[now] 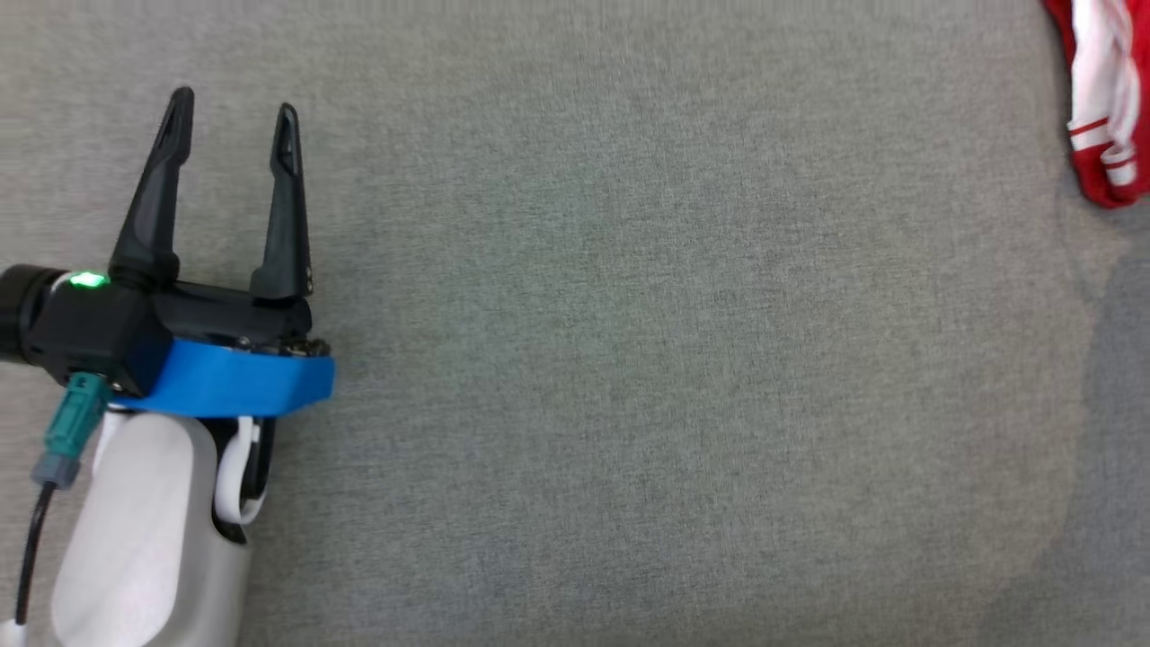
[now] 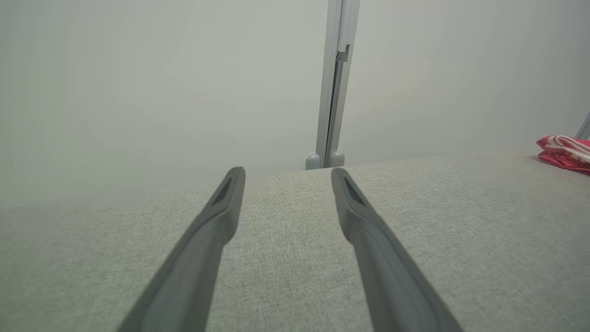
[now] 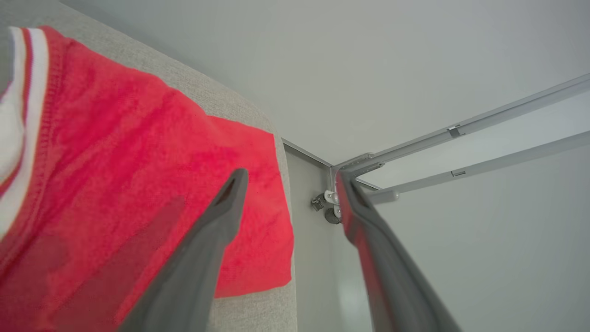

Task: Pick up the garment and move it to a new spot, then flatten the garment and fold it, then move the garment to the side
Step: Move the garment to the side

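The left gripper (image 1: 234,101) hovers over the upper left part of the grey fabric surface (image 1: 629,359), its 2 dark jaws spread wide with nothing between them; a green light glows on its black wrist housing above a blue band. In the left wrist view the same gripper (image 2: 288,171) points across the bare cloth toward a pale wall, where an upright metal post (image 2: 334,92) stands just behind the surface's far edge. The garment (image 1: 1110,90), red with white stripes, lies folded at the far right corner of the surface, well apart from the left gripper, and shows as a small red shape (image 2: 564,154) at the right edge of the left wrist view. The right gripper (image 3: 291,174) hangs close above the garment (image 3: 138,161), jaws wide apart and gripping nothing; 1 jaw crosses over the red cloth, the other over the wall and grey frame rails (image 3: 461,129) beyond the surface's edge.
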